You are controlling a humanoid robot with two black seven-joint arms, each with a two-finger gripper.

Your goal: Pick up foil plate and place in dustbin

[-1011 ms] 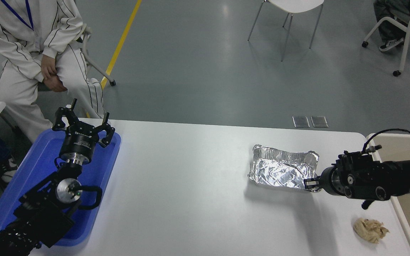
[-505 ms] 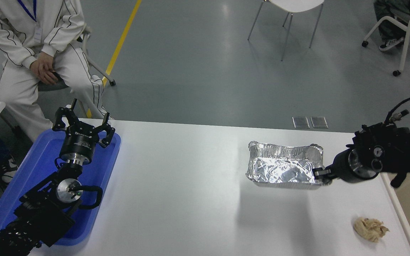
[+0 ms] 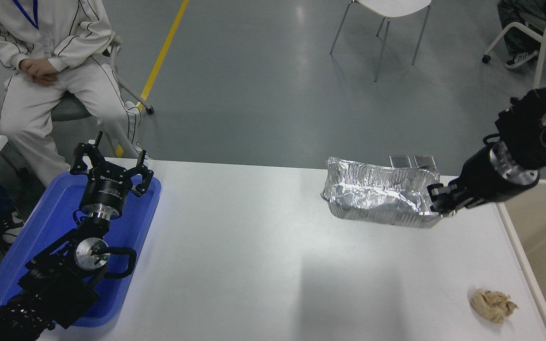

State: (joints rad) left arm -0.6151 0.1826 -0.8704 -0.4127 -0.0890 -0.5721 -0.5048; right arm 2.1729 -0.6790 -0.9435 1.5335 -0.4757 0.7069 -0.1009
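The right end effector (image 3: pixel 440 200) grips the foil plate (image 3: pixel 377 199) by its right rim, holding it off the counter (image 3: pixel 235 246), left of the dustbin (image 3: pixel 514 237). Pickup looks done; binning remains.

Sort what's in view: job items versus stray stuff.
Job items: foil plate, held off the table in the right claw; dustbin at the right edge.
Stray stuff: paper wad; blue tray under the parked left claw.
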